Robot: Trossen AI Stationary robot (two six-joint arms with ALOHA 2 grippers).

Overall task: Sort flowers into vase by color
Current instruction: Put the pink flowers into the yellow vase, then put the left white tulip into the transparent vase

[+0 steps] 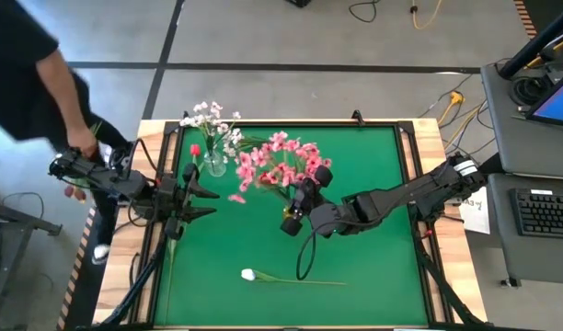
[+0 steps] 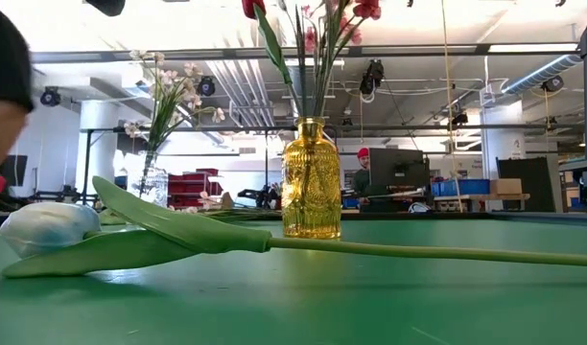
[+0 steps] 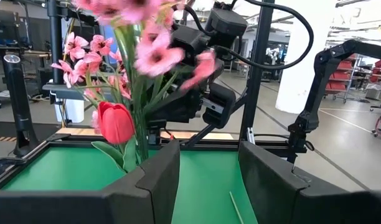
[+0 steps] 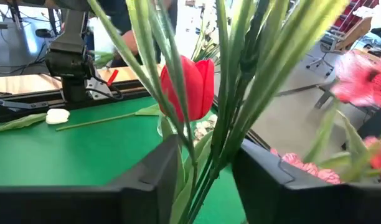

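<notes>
A yellow glass vase point(image 2: 311, 177) stands on the green table and holds pink blossom sprays point(image 1: 281, 165) on green stems. My right gripper point(image 1: 304, 193) point(image 4: 206, 168) is open beside that bunch, with the stems point(image 4: 209, 143) passing between its fingers. A red tulip point(image 4: 187, 87) point(image 3: 116, 121) shows among the stems. A clear vase point(image 1: 214, 167) holds white blossom sprays point(image 1: 208, 115), with a red tulip point(image 1: 195, 149) next to it. A white tulip point(image 1: 248, 274) point(image 2: 44, 230) lies flat near the table's near edge. My left gripper point(image 1: 208, 198) point(image 3: 209, 168) is open near the left edge and holds nothing. My right gripper has one finger on each side of the bunch of green stems point(image 4: 218, 134) above the yellow vase, coming level from the table's right. I cannot tell whether the fingers touch the stems.
The white tulip's stem point(image 1: 309, 281) runs toward the right along the near part of the table. A person point(image 1: 42, 83) stands at the far left corner with a hand point(image 1: 79, 142) near my left arm's base. The green mat point(image 1: 373, 239) is bare to the right.
</notes>
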